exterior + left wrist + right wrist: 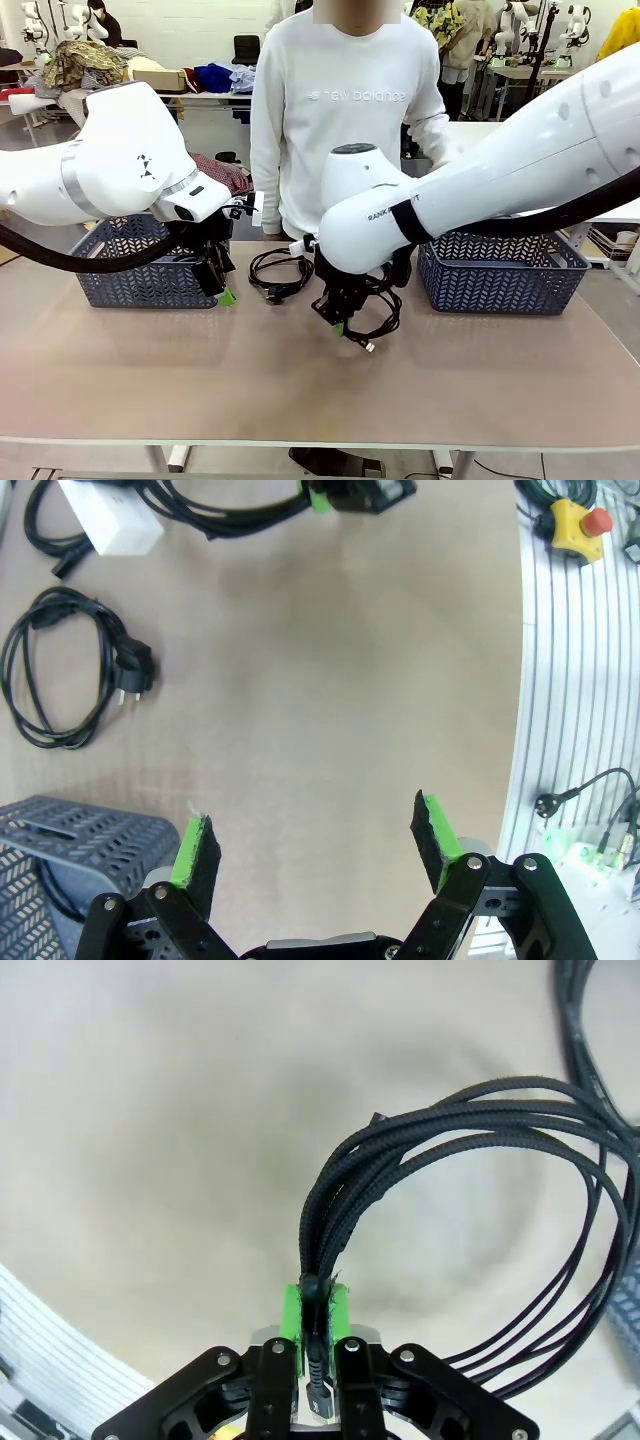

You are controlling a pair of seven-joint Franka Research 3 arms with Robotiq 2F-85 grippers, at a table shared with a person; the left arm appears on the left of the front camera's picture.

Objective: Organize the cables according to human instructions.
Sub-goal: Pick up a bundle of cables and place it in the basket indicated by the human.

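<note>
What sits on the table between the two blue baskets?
Front view: two coiled cables lying loose, and the right gripper with jaws shut on a third cable.

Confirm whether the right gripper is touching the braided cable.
Touching. The right wrist view shows the right gripper shut on the braided cable, with its strands pinched between the green pads.

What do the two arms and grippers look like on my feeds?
Both arms are glossy white and rounded, each trailing a thick black hose. The left arm has a grey band; the right arm a black band beside dark lettering. The left gripper and right gripper are black bolted linkages with green pads.
</note>
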